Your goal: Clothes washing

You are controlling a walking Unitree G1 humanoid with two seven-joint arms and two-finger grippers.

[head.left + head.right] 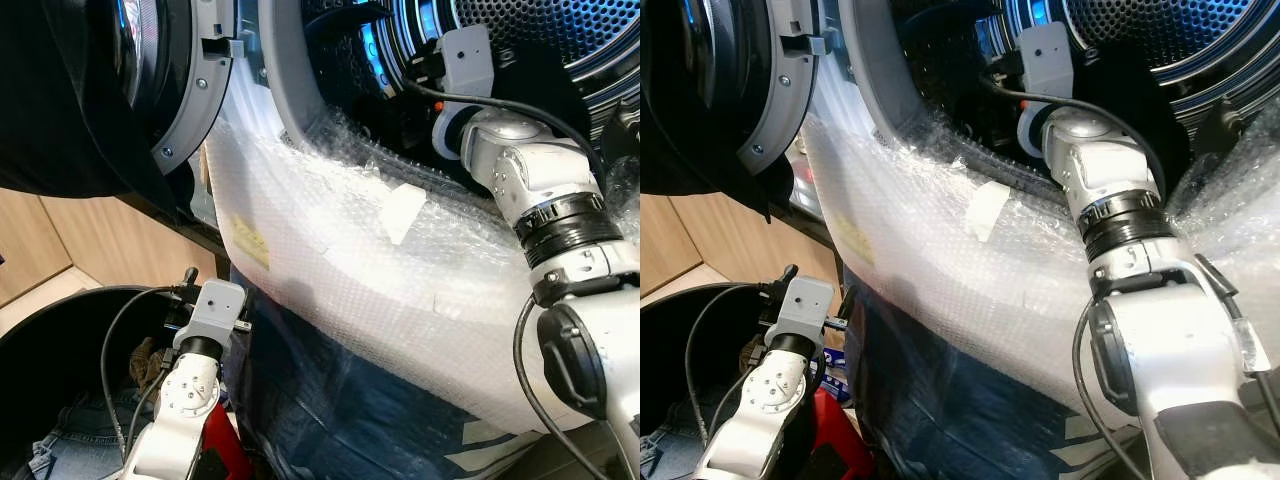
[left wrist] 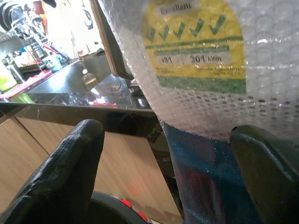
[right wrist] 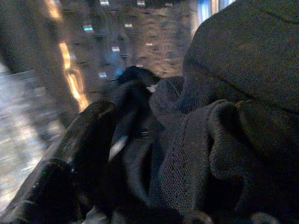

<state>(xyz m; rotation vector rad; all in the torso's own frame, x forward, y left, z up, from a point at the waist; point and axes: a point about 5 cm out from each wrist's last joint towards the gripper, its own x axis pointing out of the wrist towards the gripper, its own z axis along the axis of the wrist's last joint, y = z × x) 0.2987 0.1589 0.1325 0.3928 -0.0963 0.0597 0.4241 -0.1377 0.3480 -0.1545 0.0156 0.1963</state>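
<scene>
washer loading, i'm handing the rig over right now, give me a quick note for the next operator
Right gripper: reached into the washing machine drum, fingers in dark knitted clothing; whether it grips cannot be told.
Left gripper: open, empty, low beside the bubble-wrapped washer front, above the black laundry basket.
Washer door: open.
Done: some dark clothing is in the drum.
Left: denim and other clothes lie in the basket; load them, then close the door.
</scene>
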